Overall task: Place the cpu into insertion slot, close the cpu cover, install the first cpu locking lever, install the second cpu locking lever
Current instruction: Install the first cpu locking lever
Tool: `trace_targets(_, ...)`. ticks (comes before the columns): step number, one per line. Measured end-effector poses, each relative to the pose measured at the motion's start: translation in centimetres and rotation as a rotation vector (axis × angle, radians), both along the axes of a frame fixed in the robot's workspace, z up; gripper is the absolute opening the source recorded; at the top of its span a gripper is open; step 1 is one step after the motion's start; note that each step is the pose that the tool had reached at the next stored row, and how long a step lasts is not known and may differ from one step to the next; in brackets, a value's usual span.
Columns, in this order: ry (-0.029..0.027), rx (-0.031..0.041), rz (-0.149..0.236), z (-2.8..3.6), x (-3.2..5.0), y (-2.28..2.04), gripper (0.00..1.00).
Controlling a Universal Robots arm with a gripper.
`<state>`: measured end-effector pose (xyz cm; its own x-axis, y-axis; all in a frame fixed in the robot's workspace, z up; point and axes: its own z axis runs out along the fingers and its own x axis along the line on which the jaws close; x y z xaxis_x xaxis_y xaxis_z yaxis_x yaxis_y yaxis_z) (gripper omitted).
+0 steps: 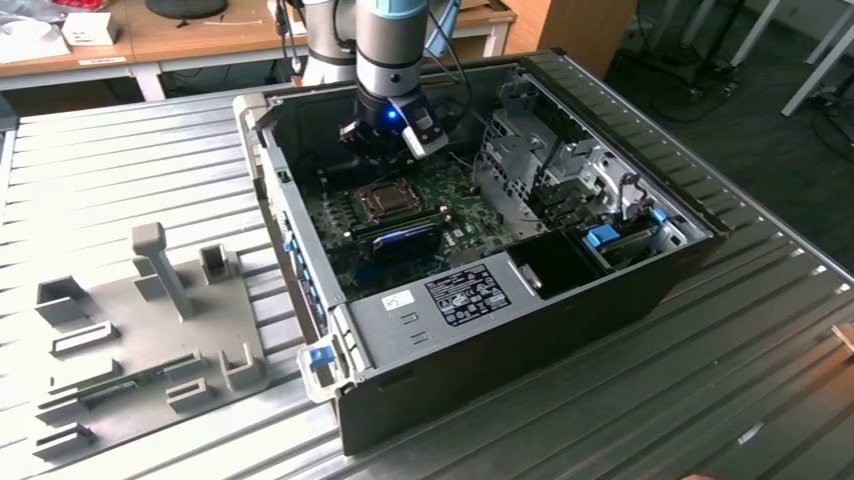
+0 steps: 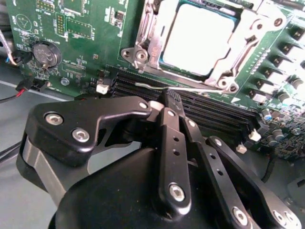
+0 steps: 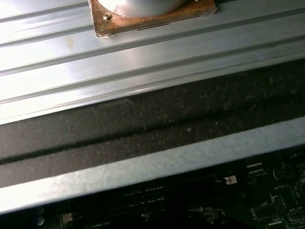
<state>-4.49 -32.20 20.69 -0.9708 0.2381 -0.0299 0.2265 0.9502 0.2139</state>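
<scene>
Status: cpu (image 2: 198,36) sits in the insertion slot (image 2: 151,47) mid-board on the green board (image 2: 86,28), and the cpu cover (image 2: 252,28) looks down over its rim. The gripper (image 2: 170,98) is closed with nothing between the fingers. Its tip is right at the thin lever wire (image 2: 147,85) that runs along the slot's edge facing the memory slots (image 2: 214,112). Can't tell if the tip touches the wire or just hovers over it, or if that lever is hooked under its catch. Risks as I see them: a closed tip on a thin wire is a tiny contact, so any off-axis push probably lets it slide off and dig into the memory slots or the small parts beside them. The lever is likely sprung, so if it misses the hook it snaps up and the cover lifts off the cpu. Pushing hard with the cover not seated flat would load the chip unevenly, which is bad for the socket pins. The case wall (image 1: 280,190) is near the arm in the exterior view, so there's little room for a sideways sweep.
</scene>
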Motion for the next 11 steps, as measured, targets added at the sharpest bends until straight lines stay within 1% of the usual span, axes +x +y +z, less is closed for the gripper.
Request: trace_targets(11, 0.0000, 0.0000, 0.000, -0.14, 0.00, 0.00, 0.10)
